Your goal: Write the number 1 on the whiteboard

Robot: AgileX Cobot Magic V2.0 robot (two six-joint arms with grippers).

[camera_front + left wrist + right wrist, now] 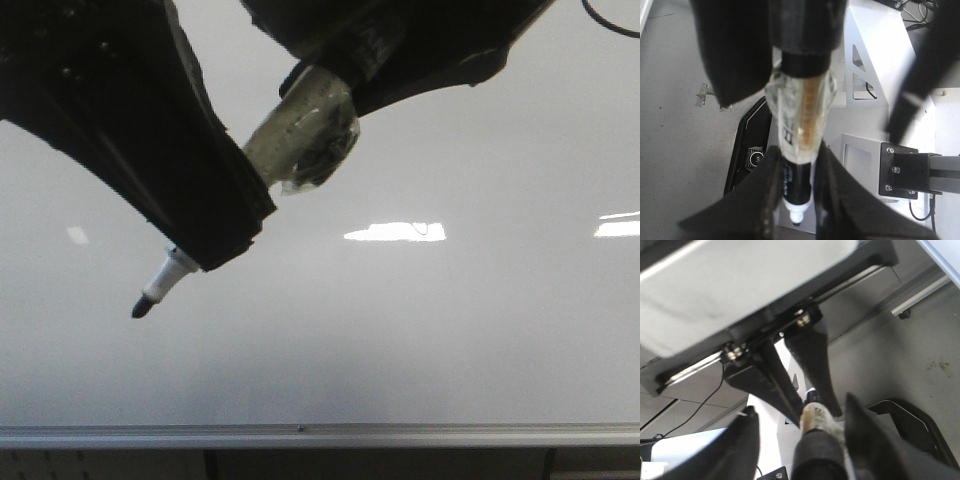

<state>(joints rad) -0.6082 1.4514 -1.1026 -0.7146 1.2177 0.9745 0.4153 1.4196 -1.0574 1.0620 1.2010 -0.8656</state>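
Left gripper (215, 225): jaws closed tight on the barrel of a black marker (165, 280), uncapped tip poking out below the fingers toward the lower left. In the left wrist view the same marker (799, 165) runs between the two fingers, with clear tape or plastic wrap around its upper barrel.

Right gripper (340, 60): sits at the marker's back end, around the wrapped section. In the right wrist view its fingers (747, 440) look spread either side of the barrel rather than pinching it; I can't tell whether they actually bear on it.

Whiteboard (430, 330): fills the front view behind both arms, silver strip along the lower edge. I see no stroke on it. The number 1 is not written yet; bright patches to the right are only light reflections.

Step in hand, as I judge it: marker handed across or steadied, left arm about to let go. Whether the tip touches the board I cannot tell.

Next move calls for the left gripper to clear off, then the tip pressed squarely on the board and drawn down.

In the way: the left arm crowding the marker's tip; a black cable at the top right corner, well apart.
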